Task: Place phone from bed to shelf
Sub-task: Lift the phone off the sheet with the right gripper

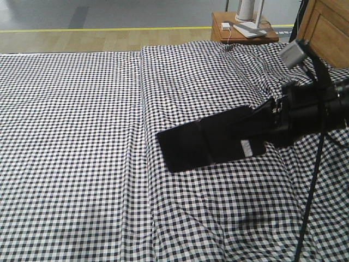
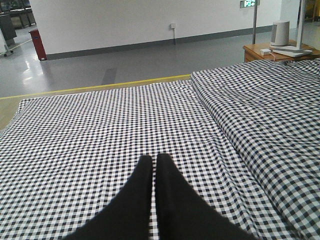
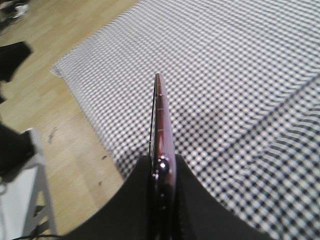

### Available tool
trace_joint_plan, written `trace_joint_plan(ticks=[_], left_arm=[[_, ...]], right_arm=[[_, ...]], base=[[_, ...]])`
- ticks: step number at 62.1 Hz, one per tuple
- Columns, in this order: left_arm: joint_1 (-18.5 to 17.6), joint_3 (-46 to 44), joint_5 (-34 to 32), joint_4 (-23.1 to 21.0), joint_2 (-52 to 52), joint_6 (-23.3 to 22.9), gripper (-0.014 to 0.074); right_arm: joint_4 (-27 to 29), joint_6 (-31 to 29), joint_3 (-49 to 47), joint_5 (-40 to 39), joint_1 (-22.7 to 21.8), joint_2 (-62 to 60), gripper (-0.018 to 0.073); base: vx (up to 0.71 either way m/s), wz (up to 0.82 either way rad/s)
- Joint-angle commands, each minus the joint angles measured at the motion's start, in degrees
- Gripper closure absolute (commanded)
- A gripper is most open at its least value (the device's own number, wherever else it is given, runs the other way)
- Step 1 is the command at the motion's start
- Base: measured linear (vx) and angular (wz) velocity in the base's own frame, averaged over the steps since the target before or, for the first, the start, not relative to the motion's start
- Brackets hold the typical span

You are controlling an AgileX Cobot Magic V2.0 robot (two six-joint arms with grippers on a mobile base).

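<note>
The black phone (image 1: 188, 146) hangs well above the bed (image 1: 76, 136), held flat by one end in my right gripper (image 1: 240, 130), which is shut on it. In the right wrist view I see the phone edge-on (image 3: 160, 112), its pinkish metal rim clamped between the black fingers (image 3: 137, 200) of that gripper (image 3: 162, 162). My left gripper (image 2: 153, 161) hovers over the checked sheet (image 2: 100, 125) with its fingers shut and nothing between them. The shelf is out of view.
A small brown side table (image 1: 242, 34) with a white device stands past the bed's far right corner, also in the left wrist view (image 2: 280, 50). A wooden headboard (image 1: 327, 24) rises at the right. Wood floor (image 3: 65, 110) lies beside the bed.
</note>
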Motion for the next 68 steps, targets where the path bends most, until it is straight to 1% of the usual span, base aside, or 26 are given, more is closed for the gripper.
trace_joint_plan(ticks=[1, 14, 21, 68], left_arm=[[-0.2, -1.2, -4.1, -0.5, -0.8, -0.3, 0.0595], [-0.2, -1.2, -4.1, -0.5, -0.8, -0.3, 0.0595], [-0.2, -1.2, -4.1, -0.5, -0.8, -0.3, 0.0595], [-0.2, -1.2, -4.1, -0.5, -0.8, -0.3, 0.0595]], right_arm=[[6.8, -0.2, 0.6, 4.3, 2.2, -5.1, 0.0562], [7.7, 0.2, 1.1, 4.3, 6.9, -11.0, 0.0562], [8.1, 0.7, 1.1, 4.3, 8.1, -12.8, 0.0561], [9.3, 1.6, 1.1, 4.2, 8.1, -14.1, 0.0561]], base=[[0.00, 0.00], [0.00, 0.00], [0.00, 0.00], [0.00, 0.00]])
